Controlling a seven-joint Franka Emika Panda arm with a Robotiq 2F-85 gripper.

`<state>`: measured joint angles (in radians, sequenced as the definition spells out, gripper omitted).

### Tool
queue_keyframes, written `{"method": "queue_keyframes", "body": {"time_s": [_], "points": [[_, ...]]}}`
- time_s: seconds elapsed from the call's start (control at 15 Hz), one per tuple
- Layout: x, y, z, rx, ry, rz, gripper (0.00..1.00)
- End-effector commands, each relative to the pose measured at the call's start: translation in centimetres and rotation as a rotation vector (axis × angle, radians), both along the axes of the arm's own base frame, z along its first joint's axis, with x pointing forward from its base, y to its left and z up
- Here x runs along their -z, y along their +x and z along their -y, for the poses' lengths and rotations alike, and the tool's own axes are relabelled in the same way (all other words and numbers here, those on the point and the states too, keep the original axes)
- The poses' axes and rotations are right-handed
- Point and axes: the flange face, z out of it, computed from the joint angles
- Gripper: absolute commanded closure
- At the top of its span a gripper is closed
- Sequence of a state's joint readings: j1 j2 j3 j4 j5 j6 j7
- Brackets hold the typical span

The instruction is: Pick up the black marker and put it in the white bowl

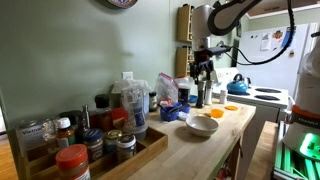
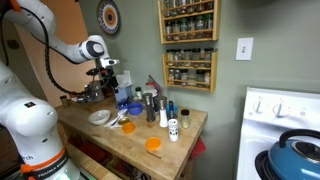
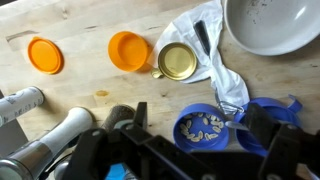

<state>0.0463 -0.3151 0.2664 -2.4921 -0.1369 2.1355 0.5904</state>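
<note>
The black marker (image 3: 203, 38) lies on a crumpled white wrapper in the wrist view, just left of the white bowl (image 3: 270, 25). The white bowl also shows on the wooden counter in both exterior views (image 1: 202, 125) (image 2: 100, 117). My gripper (image 3: 200, 125) is open and empty. It hangs above a small dark blue bowl of seeds (image 3: 205, 127), nearer the camera than the marker. In both exterior views the gripper (image 1: 203, 68) (image 2: 108, 85) is well above the counter. The marker is too small to make out there.
An orange lid, an orange cup and a small gold cup with a handle lie left of the marker. Bottles stand at lower left (image 3: 40, 140). A wooden tray of spice jars (image 1: 90, 145), a wall spice rack (image 2: 188, 40) and a stove with a blue kettle (image 2: 300, 160) are around.
</note>
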Motion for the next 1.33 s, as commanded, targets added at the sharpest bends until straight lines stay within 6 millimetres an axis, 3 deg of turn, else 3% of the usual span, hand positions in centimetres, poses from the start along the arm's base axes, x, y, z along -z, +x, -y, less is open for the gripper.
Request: {"method": "queue_keyframes", "body": {"time_s": [0.0,0.2,0.47,0.67,0.73,0.8,1.0,1.27], "points": [[0.0,0.0,0.0,0.000,0.002,-0.001,0.00],[0.5,0.5,-0.6,-0.020,0.014,0.013,0.00],[4.2,3.3,-3.5,-0.249,0.034,0.027,0.00],[7.0,4.5,-2.8,-0.334,0.019,-0.042,0.00],[7.4,4.8,-2.9,-0.354,0.051,-0.048,0.00],[6.2,3.6,-3.0,-0.305,0.033,-0.030,0.00],[7.5,4.7,-2.6,-0.334,0.046,-0.053,0.00],[9.9,6.9,-3.8,-0.418,0.118,-0.053,0.00]]}}
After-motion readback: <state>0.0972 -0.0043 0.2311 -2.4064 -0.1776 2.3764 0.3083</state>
